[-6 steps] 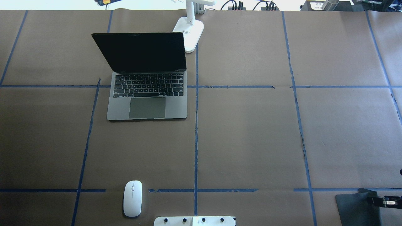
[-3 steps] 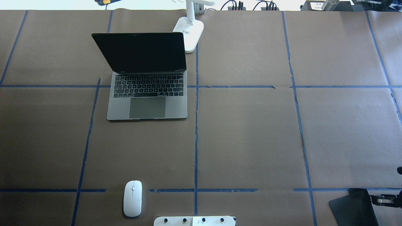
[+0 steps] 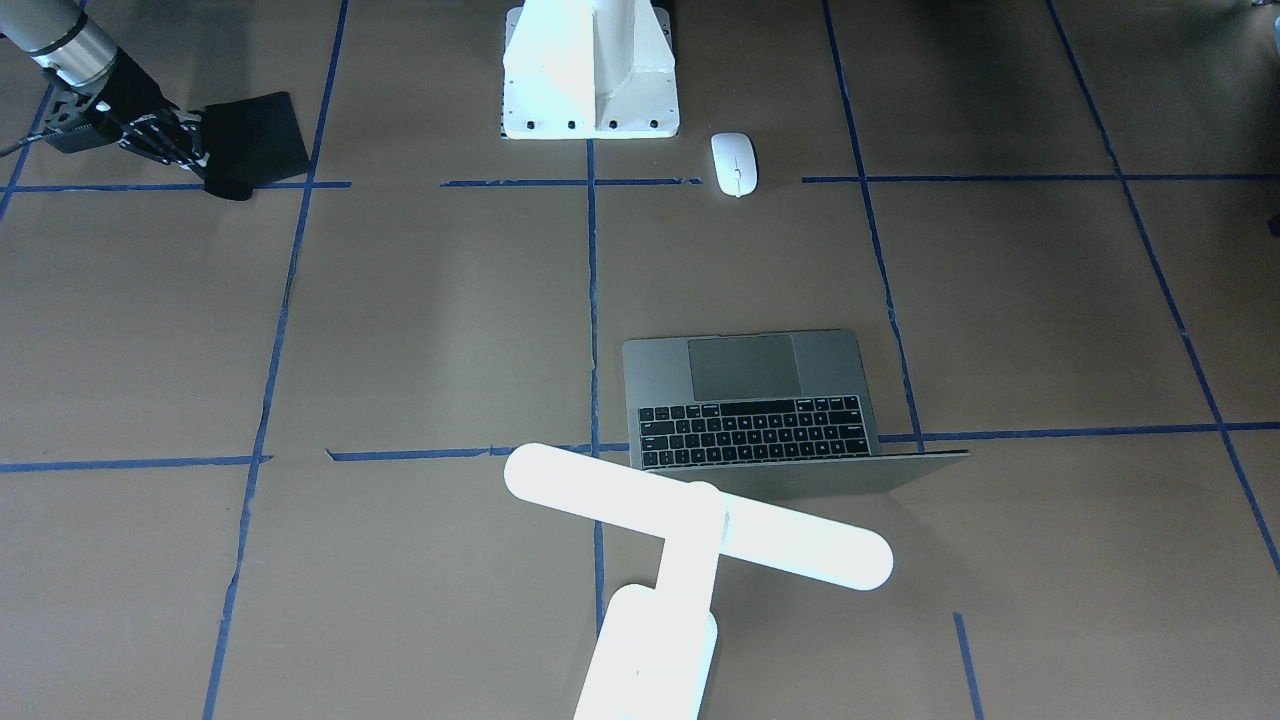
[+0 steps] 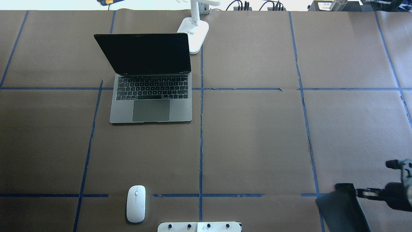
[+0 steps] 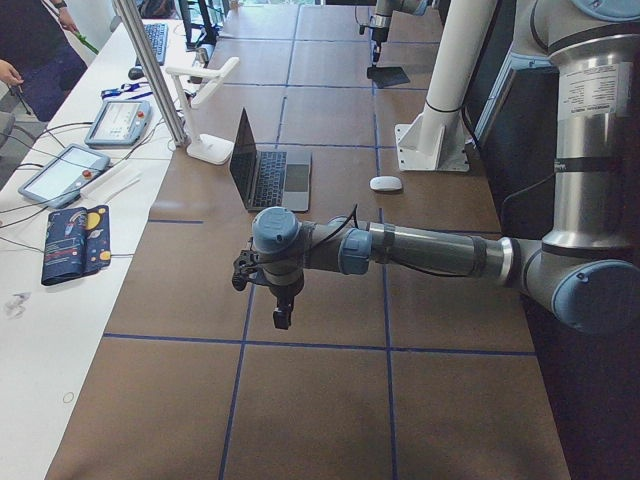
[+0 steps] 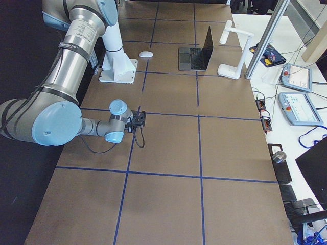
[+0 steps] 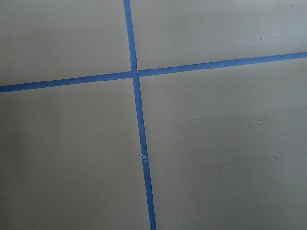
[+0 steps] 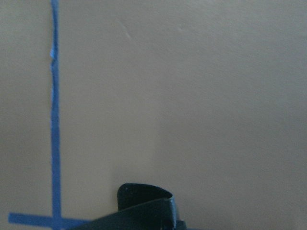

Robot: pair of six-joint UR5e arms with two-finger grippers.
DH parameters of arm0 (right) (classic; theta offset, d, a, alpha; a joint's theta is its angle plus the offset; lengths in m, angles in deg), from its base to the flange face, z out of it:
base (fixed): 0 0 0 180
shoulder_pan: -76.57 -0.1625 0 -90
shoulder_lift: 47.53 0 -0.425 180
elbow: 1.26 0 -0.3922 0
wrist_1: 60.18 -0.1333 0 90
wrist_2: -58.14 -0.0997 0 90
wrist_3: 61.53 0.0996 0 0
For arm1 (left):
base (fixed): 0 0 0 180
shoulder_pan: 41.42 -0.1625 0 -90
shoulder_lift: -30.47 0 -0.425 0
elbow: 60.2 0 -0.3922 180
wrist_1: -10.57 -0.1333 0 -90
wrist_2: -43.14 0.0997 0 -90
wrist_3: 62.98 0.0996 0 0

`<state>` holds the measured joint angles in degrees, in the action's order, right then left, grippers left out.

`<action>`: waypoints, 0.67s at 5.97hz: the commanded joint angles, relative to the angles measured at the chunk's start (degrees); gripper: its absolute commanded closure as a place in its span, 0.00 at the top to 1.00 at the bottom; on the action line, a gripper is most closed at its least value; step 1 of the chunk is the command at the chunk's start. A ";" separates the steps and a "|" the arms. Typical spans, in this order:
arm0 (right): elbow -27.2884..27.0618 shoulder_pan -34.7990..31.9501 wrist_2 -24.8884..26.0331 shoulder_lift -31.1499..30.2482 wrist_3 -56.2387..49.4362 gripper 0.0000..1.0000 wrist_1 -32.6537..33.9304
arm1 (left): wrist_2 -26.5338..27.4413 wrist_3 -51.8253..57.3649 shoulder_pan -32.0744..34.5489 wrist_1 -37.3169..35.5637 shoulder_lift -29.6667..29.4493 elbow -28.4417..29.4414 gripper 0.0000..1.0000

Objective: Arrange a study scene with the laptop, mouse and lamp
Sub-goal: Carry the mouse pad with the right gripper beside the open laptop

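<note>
Laptop, front camera: the laptop (image 3: 750, 365) stands open on the table (image 3: 400, 320), lid up, trackpad edge facing the white pedestal (image 3: 590, 70)
Mouse, front camera: the mouse (image 3: 734, 164) lies flat, well apart from the laptop, out beyond its trackpad edge
Lamp, front camera: the lamp (image 3: 697, 515) glows behind the laptop's lid, its bar head crossing one lid corner in this view
Right gripper, front camera: the right gripper (image 3: 195, 150) sits far from the laptop, left of the pedestal, with its jaws pinched onto one edge of the black mat (image 3: 255, 135)
Lamp, overhead camera: its base sits just beside the far right corner of the laptop's lid
Mat, overhead camera: it hangs from the pinched jaws far to the right of the laptop; I cannot tell if it touches the table
Left gripper, left-end camera: the left gripper (image 5: 281, 318) points down over bare paper, well apart from the laptop and nearer this camera; I cannot tell how far its jaws are parted
Right arm, right-end camera: its gripper is low over the paper, well apart from the laptop
Left wrist camera: brown paper and crossing blue tape (image 7: 136, 74)
Right wrist camera: a curled black mat edge at the bottom, over paper and tape
</note>
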<state>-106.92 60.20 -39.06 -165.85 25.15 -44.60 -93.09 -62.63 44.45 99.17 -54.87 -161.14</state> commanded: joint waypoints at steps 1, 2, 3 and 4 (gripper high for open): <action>0.10 -9.78 -7.45 12.36 -0.02 0.00 12.22 | 0.00 -0.09 0.00 0.00 0.00 -0.05 1.00; 0.27 -13.22 -9.83 18.07 -0.11 0.00 18.38 | 0.00 -0.09 0.00 -0.09 0.00 -0.40 1.00; 0.36 -15.08 -10.11 25.00 -0.11 0.00 25.83 | -0.09 -0.17 0.00 -0.09 0.00 -0.49 1.00; 0.62 -17.27 -10.12 33.77 -0.63 0.00 36.26 | -1.31 -0.26 0.00 -0.09 0.09 -0.66 1.00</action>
<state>-106.51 45.22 -48.88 -140.31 24.88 -17.87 -93.55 -62.81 44.45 99.09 -54.84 -161.64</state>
